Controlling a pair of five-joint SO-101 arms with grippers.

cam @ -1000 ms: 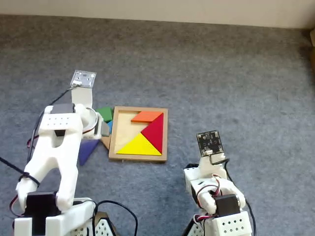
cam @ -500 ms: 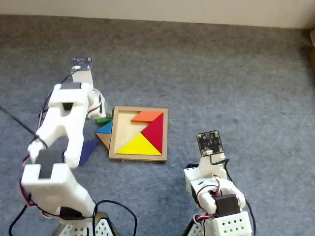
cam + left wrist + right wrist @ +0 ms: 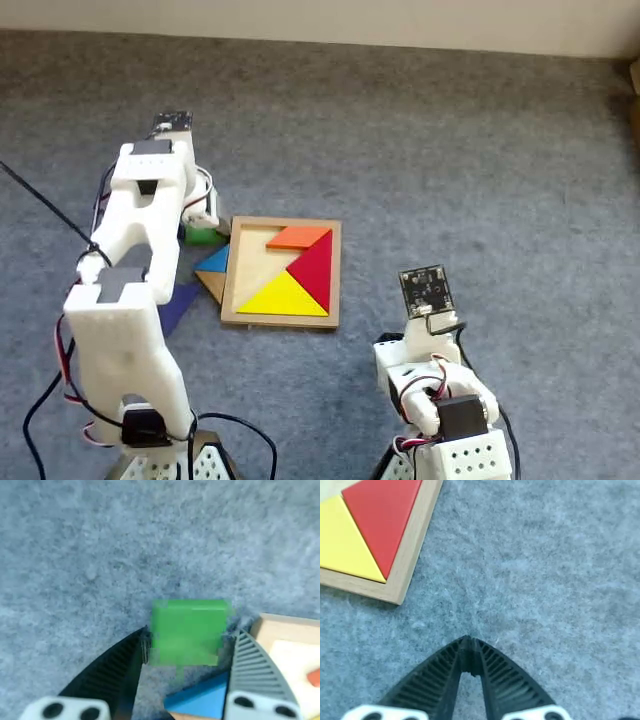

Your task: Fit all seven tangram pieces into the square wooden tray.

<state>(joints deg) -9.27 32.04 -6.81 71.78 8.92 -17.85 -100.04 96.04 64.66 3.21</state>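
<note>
One unclasped green piece (image 3: 187,625)
Our left gripper (image 3: 191,636) straddles it; overhead, the outstretched arm (image 3: 140,225) half-covers it. Right gripper (image 3: 470,652) clenched.

You've got three pieces (image 3: 300,275) in the tray (image 3: 337,272), others (image 3: 212,263) just left of it, square piece (image 3: 187,627) between the left gripper's (image 3: 192,640) fingers (image 3: 120,665).

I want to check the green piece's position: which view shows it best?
Left wrist view: the green piece sits central, whole and close. The high view gives a sliver beside the left arm, near the tray.
</note>
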